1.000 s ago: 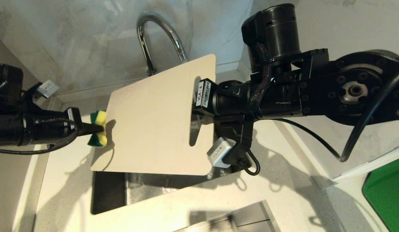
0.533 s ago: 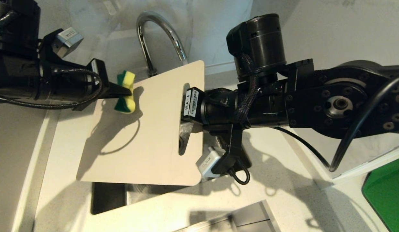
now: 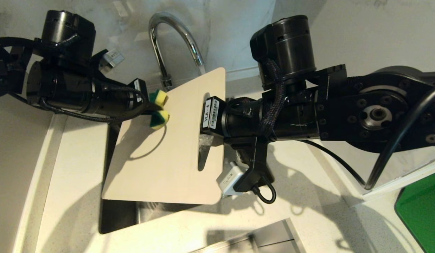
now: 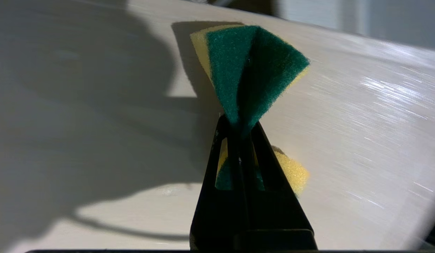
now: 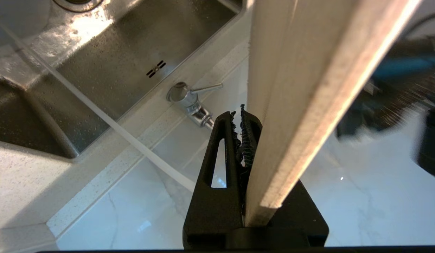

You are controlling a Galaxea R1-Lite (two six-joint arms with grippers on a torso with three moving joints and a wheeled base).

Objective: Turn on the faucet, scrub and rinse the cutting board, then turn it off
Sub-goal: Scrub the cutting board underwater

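Observation:
The beige cutting board (image 3: 161, 158) hangs tilted over the sink, its far corner under the spout of the chrome faucet (image 3: 175, 31). My right gripper (image 3: 207, 133) is shut on the strip beside the board's slot handle; in the right wrist view the board's edge (image 5: 308, 88) sits between the right gripper's (image 5: 240, 119) jaws. My left gripper (image 3: 150, 107) is shut on a folded yellow-green sponge (image 3: 159, 109), which presses on the board's far left corner by the faucet base. In the left wrist view, the left gripper (image 4: 238, 126) pinches the sponge (image 4: 249, 70) against the board (image 4: 344, 123).
The steel sink (image 5: 115, 63) lies below, set in a pale speckled counter (image 3: 69, 175). The faucet's base and side lever (image 5: 189, 98) stand at the sink's back rim. A pale stream of water (image 5: 97, 112) crosses the right wrist view. A bright green board (image 3: 421, 211) lies at the far right.
My left arm has swung from beside the board's left edge up and across to its far corner by the faucet, carrying the sponge. The board has shifted a little in the right gripper.

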